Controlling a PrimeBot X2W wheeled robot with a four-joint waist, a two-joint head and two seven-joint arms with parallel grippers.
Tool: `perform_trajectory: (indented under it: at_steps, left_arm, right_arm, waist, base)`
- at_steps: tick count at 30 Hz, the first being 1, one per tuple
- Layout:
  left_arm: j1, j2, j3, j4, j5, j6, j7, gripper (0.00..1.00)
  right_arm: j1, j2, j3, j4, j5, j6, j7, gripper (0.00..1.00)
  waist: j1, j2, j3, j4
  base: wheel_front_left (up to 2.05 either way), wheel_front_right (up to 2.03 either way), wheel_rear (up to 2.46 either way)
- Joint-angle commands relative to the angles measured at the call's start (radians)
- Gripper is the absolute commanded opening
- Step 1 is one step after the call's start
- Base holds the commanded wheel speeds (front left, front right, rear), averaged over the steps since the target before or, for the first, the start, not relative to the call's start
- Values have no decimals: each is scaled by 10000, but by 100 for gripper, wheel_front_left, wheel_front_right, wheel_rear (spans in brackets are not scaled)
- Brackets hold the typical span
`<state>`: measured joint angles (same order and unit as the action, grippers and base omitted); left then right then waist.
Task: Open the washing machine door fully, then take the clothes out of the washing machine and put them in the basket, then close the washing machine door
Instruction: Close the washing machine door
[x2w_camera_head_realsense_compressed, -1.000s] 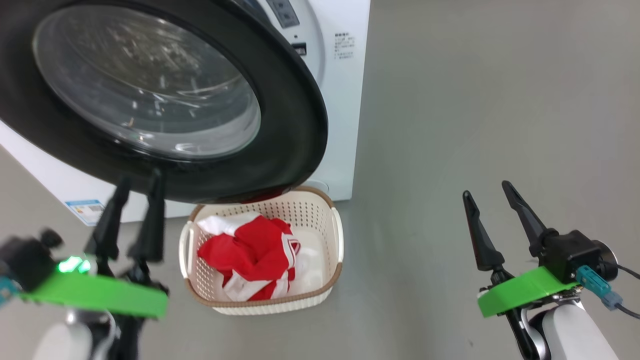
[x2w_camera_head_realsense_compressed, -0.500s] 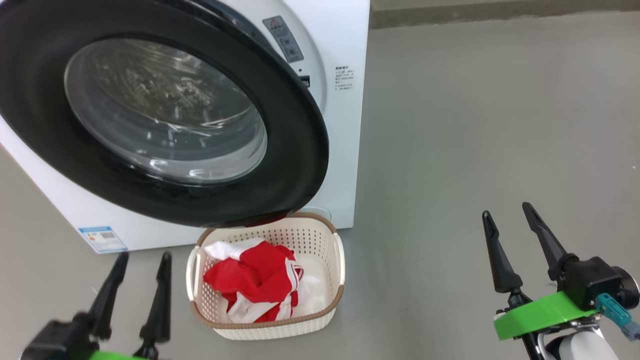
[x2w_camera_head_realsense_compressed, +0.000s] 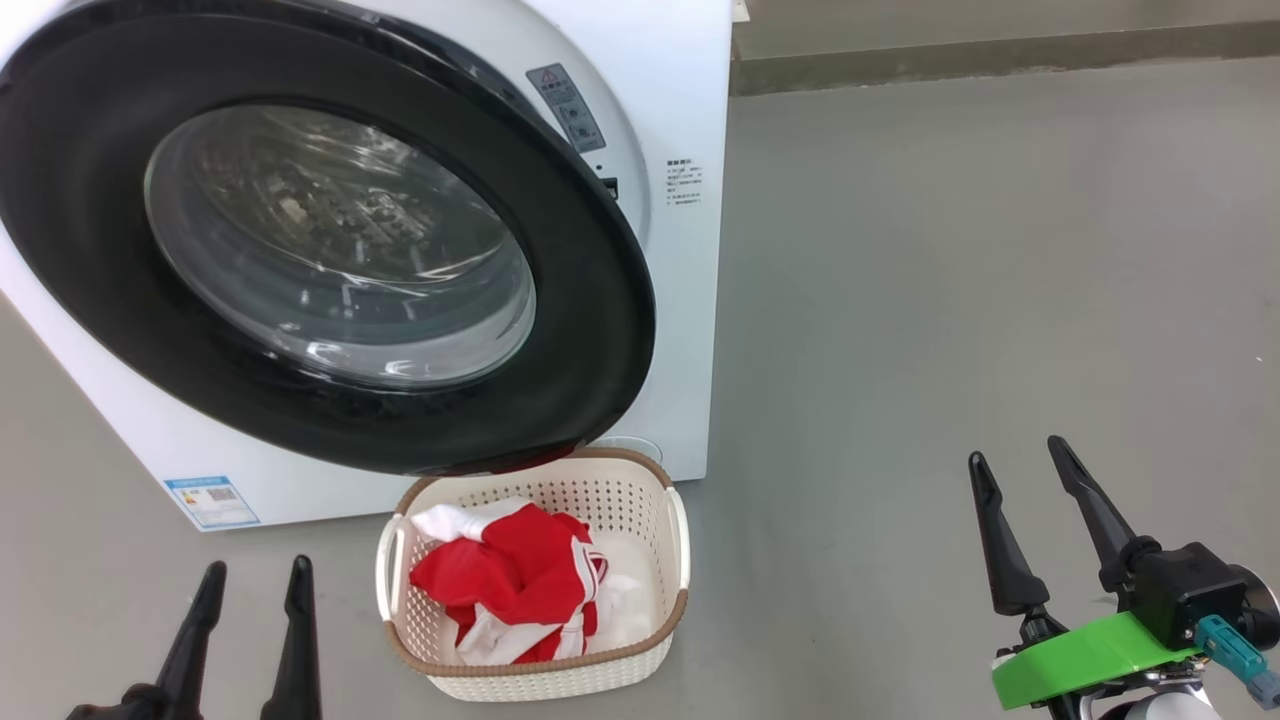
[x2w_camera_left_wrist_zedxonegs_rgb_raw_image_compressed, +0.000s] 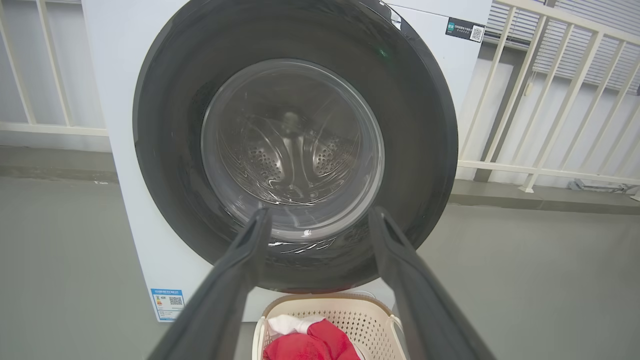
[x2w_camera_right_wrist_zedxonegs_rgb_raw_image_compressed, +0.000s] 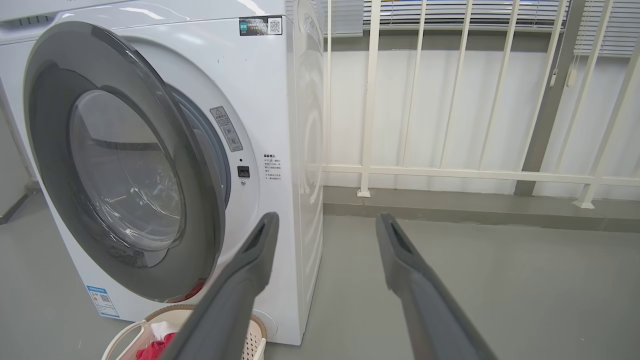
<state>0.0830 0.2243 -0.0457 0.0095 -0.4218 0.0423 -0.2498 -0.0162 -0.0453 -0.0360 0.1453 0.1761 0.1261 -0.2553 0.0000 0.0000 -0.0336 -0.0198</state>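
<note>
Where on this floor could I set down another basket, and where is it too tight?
Widest bare floor: between the washing machine, the basket and the right hand. A smaller strip: between the left hand and the basket. Crowded: under the washing machine door, hanging just over the basket's back rim.

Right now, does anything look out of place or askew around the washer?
Yes. The washing machine door stands ajar, and red cloth is reflected in its lower rim, above the basket. The red clothes themselves lie in the basket.
</note>
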Motion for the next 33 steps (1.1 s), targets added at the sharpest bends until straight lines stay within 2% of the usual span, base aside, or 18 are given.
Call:
perform_trajectory:
  at_steps: [1,13,14,15,16,25,33]
  left_arm:
    - [-229,82,440,-270,229,-125,-118,100]
    - [-289,-272,543,-239,681,-512,-119,100]
    - [-306,-280,532,-230,708,-545,-119,100]
    - [-324,-289,523,-219,731,-575,-119,100]
    - [-343,-299,516,-207,750,-604,-119,100]
    - [-557,-460,379,-248,808,-813,-120,100]
    - [-787,-587,297,-441,830,-919,-120,100]
  right_arm:
    - [-111,-49,226,-200,10,46,-65,100]
    - [-249,-49,343,80,6,46,-65,100]
    - [-284,-49,360,123,-16,46,-65,82]
    - [-314,-49,409,210,-24,46,-65,47]
    - [-354,-49,472,322,-10,46,-65,0]
    - [-1406,-49,767,1573,-16,46,-65,0]
    - [-3063,-49,1194,2459,-100,46,-65,0]
  waist:
    - [0,0,-36,49]
    - [0,0,-12,204]
    - [0,0,1,228]
    - [0,0,13,255]
    - [0,0,28,284]
    - [0,0,252,684]
    - [0,0,770,1320]
  base:
    - [0,0,0]
    - [0,0,0]
    - [0,0,0]
    - [0,0,0]
    - [0,0,0]
    - [0,0,0]
    - [0,0,0]
